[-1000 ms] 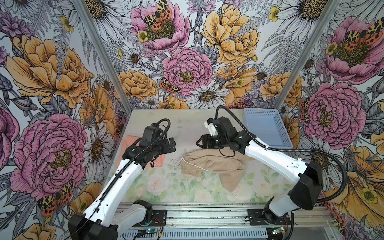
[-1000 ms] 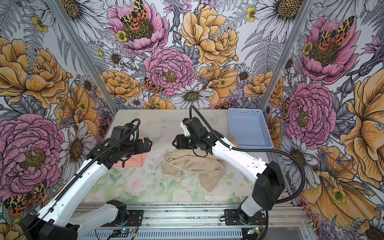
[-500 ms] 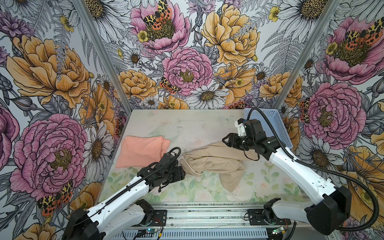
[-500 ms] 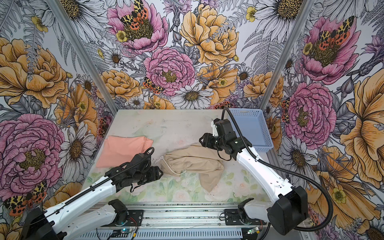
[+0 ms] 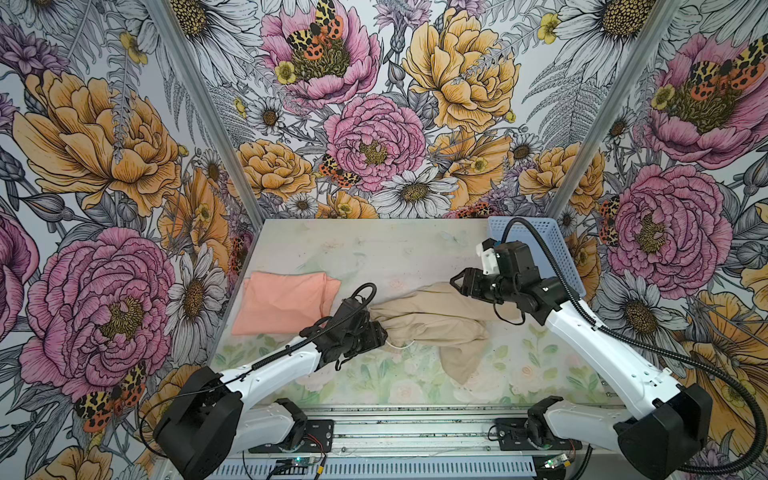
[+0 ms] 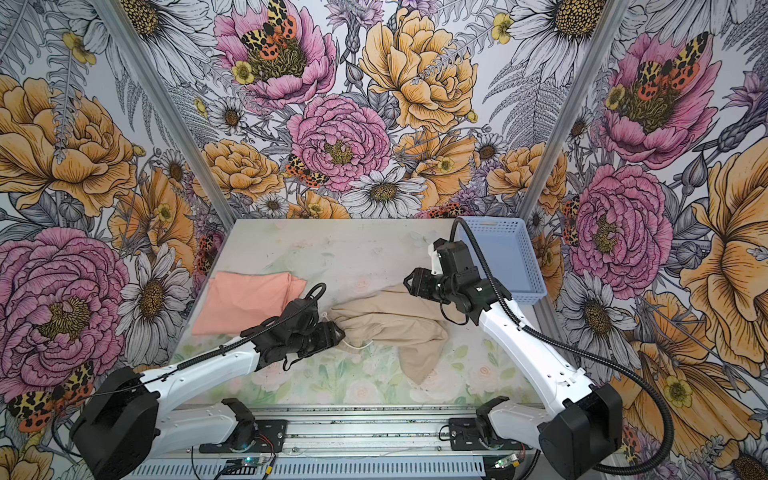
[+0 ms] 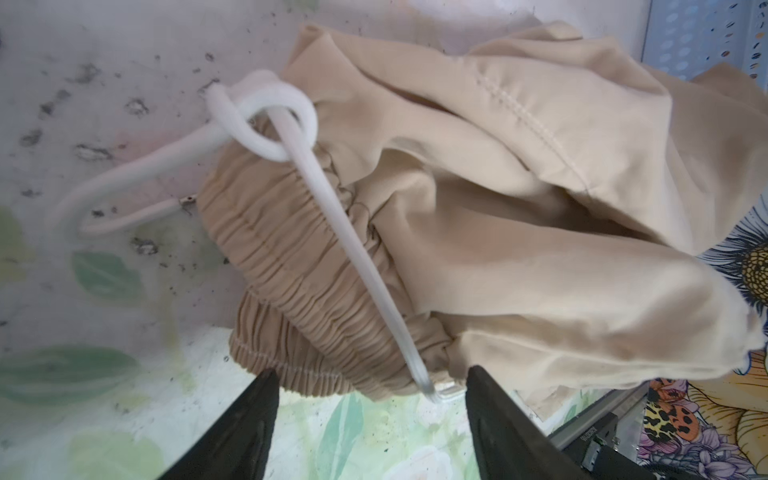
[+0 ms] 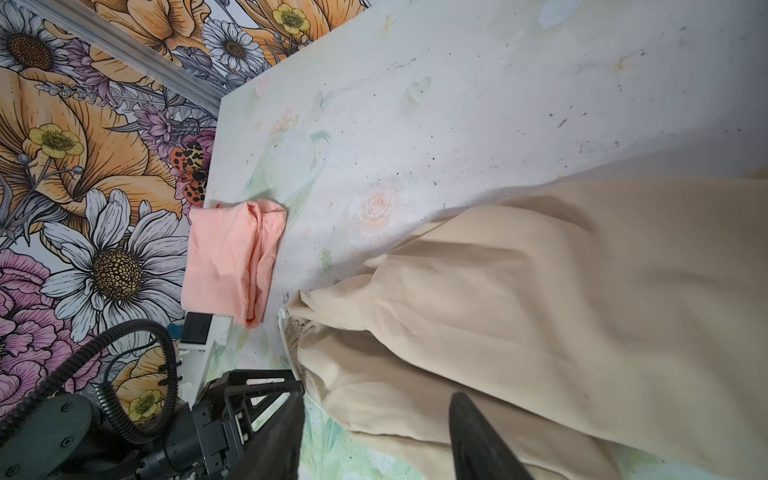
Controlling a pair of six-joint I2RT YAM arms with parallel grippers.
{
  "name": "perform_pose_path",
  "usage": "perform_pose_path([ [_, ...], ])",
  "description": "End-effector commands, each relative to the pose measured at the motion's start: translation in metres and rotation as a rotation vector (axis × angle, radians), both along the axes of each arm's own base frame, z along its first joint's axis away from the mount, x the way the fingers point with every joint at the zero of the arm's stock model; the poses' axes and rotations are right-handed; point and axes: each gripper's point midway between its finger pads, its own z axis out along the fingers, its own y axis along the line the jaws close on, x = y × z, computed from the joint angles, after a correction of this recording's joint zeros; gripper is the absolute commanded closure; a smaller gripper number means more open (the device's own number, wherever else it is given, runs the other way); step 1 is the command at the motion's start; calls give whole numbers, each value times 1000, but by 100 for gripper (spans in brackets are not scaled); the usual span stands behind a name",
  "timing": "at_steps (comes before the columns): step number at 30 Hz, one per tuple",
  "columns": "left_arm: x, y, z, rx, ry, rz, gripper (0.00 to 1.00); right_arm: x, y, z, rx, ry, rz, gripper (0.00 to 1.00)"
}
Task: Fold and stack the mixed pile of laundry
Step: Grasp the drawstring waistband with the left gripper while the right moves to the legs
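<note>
Left claw: your left gripper [image 5: 382, 333] sits low at the centre of a top view, at the left end of the beige shorts [image 5: 432, 320].
Left claw state: in the left wrist view your fingers [image 7: 249, 415] stand apart. The gathered waistband [image 7: 299, 286] lies just at their tips and is not pinched.
Right claw: your right gripper [image 5: 458, 285] hangs right of centre, at the upper right end of the shorts.
Right claw state: in the right wrist view the jaws are apart above the beige cloth, and you can see nothing clamped.
Shorts: crumpled in the middle of the table [image 5: 374, 249], with one leg trailing toward the lower centre.
Drawstring: the white drawstring [image 7: 316, 199] is knotted in a loop and runs across the waistband onto the table.
T-shirt: the peach-pink T-shirt [image 5: 282, 299] lies folded and flat left of centre, apart from the shorts, with your left arm crossing in front of its lower corner.
Basket: the light blue basket [image 5: 536, 226] stands in the table's far right corner, behind your right arm.
</note>
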Motion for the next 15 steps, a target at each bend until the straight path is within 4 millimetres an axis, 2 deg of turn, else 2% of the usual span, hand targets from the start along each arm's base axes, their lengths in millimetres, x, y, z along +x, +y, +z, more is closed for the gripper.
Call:
perform_pose_path([
  [1,15,5,11,19,-61,43,28,-3,-7,2,-14,-20,-11,43],
  [7,31,21,7,54,-88,93,32,-2,-10,5,-12,-28,-17,42],
  [15,52,8,4,27,-107,66,38,-3,-14,5,-9,-32,-24,42],
])
